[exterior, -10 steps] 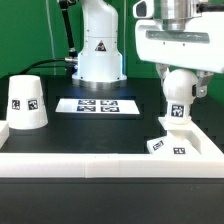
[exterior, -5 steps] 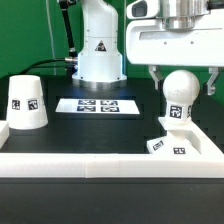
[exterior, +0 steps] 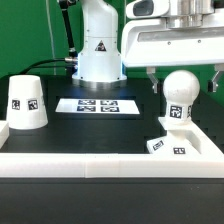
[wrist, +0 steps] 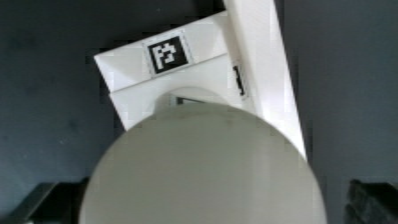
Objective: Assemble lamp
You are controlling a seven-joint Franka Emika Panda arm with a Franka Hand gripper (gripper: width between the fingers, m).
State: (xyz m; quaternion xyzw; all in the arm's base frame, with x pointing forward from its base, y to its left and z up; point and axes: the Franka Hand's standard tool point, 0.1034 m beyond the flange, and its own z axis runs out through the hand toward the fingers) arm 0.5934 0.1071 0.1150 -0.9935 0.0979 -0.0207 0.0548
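Note:
The white ball-shaped bulb (exterior: 180, 94) stands upright in the flat angular base (exterior: 166, 146) at the exterior view's right. My gripper (exterior: 184, 80) is open, its fingers spread wide on either side of the bulb's top without touching it. The cone shade (exterior: 25, 103) with its black-and-white tag stands mouth down at the exterior view's left. In the wrist view the bulb (wrist: 205, 160) fills the middle, with the base and its tag (wrist: 169, 58) beyond it. The dark fingertips (wrist: 54, 205) show only at the corners.
The marker board (exterior: 98, 104) lies at the middle back. The big white robot pedestal (exterior: 100, 50) stands behind it. A white raised wall (exterior: 100, 165) runs along the front and sides of the black table.
My gripper has opened wider. The bulb stays standing on the base.

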